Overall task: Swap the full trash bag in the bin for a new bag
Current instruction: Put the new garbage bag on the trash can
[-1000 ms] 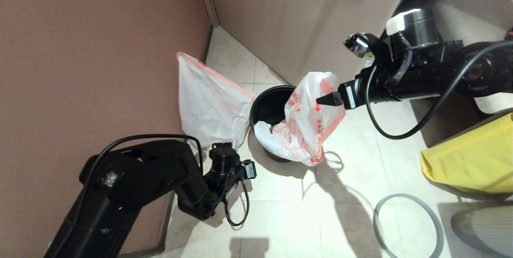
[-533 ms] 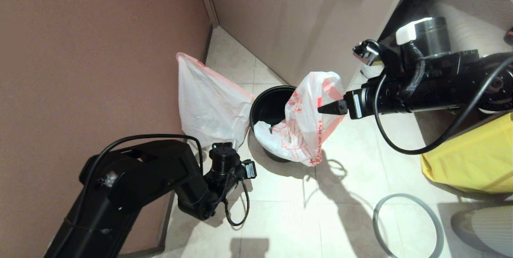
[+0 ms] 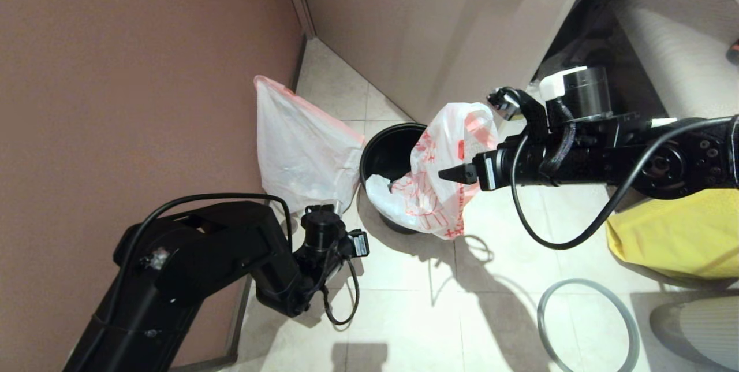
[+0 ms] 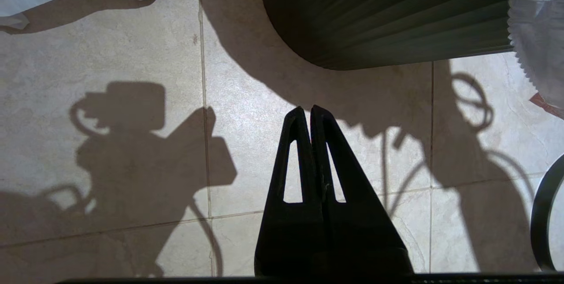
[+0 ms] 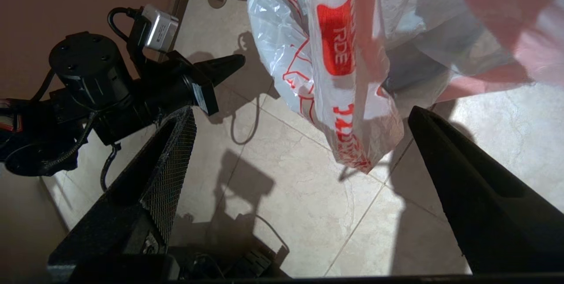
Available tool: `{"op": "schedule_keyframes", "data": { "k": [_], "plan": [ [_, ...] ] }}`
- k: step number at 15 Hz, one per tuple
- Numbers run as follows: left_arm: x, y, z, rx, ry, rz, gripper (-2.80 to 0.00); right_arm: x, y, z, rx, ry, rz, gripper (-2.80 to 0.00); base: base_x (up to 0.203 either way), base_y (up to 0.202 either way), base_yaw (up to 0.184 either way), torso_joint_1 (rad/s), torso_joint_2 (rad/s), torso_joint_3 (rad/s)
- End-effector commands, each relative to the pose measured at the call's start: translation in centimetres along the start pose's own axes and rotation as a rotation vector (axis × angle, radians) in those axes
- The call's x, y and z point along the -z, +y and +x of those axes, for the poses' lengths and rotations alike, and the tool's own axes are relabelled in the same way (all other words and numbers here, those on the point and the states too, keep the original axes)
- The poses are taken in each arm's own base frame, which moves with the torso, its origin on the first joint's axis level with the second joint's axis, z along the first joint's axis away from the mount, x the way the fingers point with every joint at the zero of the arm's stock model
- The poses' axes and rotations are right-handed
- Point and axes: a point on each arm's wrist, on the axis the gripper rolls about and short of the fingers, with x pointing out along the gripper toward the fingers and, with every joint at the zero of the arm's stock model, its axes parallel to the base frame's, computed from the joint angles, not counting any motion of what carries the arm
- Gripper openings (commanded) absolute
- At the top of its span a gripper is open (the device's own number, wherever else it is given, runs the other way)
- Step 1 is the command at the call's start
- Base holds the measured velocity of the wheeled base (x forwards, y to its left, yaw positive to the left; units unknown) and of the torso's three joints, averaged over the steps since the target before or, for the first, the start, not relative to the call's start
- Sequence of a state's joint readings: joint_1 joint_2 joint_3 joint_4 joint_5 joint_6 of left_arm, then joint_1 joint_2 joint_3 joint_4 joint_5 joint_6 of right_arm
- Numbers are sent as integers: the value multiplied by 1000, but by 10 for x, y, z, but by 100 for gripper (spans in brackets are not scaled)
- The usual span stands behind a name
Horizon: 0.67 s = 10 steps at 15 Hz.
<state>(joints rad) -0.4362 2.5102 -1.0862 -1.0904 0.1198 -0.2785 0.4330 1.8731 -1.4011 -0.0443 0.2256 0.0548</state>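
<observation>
Your right end effector (image 3: 453, 174) hangs with fingers spread wide and empty against the new bag (image 3: 441, 173), which is draped half over the rim of the bin (image 3: 389, 149) and spills down its outer side toward the floor. Expect thin, limp, slippery film that weighs next to nothing and crumples on contact; pinch a gathered fold near the pink-red upper edge, not the flat printed face. In the right wrist view the bag dangles between and just beyond the open fingers. The full trash bag (image 3: 300, 149) stands left of the bin by the wall. Your left end effector (image 4: 310, 118), shut and empty, sits parked low nearby.
</observation>
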Motion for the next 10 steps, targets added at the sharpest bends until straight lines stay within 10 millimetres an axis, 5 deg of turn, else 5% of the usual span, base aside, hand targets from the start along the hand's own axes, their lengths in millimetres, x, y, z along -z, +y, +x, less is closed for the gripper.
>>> {"op": "schedule_keyframes", "data": {
  "k": [1,3,4,10],
  "plan": [
    [0,0,1,-1,-4,-3,-280,2,0,-7,0,-1,17,0,0,0,0,0,0,0],
    [2,0,1,-1,1,-2,-280,9,-1,-19,9,11,46,0,0,0,0,0,0,0],
    [2,0,1,-1,0,4,-280,10,-6,-23,22,0,58,-280,0,0,0,0,0,0],
    [4,0,1,-2,3,16,-280,22,-40,-28,100,-5,149,-280,0,0,0,0,0,0]
  ]
}}
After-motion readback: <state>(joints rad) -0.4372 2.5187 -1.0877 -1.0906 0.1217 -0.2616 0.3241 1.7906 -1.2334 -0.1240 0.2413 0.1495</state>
